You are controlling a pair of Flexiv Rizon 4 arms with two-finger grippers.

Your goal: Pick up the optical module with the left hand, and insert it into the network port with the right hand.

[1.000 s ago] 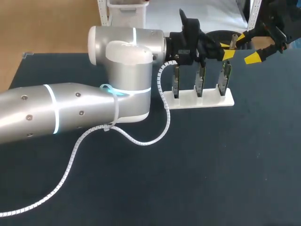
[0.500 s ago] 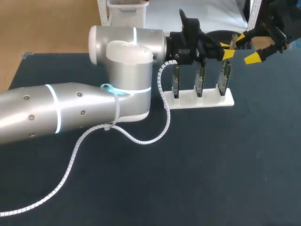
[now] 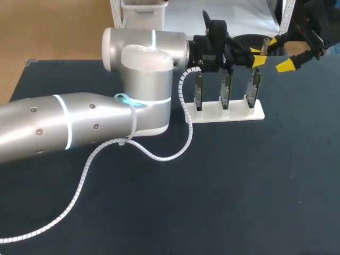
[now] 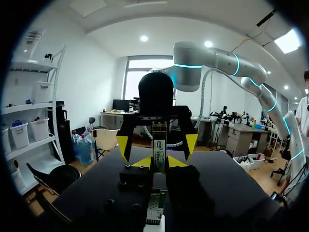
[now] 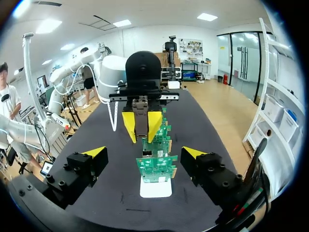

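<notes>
The left gripper (image 3: pixel 257 57) has its yellow tips drawn narrow onto the module (image 4: pixel 159 153), pinching it from both sides. It hangs above the 3 o'clock end of the white rack (image 3: pixel 234 114), where three green boards (image 3: pixel 226 90) stand on edge on the dark table (image 3: pixel 239 186). That rack lies at about 1 o'clock from the table's middle. The module appears lifted free of the boards, though the head view hides its lower end. The right gripper (image 3: pixel 278 54) holds nothing and its jaws are spread wide. In the head view it sits near the left gripper at about 2 o'clock from it, not touching. Seen from the right wrist, the module is dead ahead at 12 o'clock, centred on the gap between those open jaws and beyond the near board. Its long axis seems to stand roughly upright, across the left fingers, so a straight approach should bring the jaws to either side of it. The left arm has the piece and the right is the only free taker. A pale label (image 4: pixel 159 147) with dark print runs down the module's face, and I leave it unread.
</notes>
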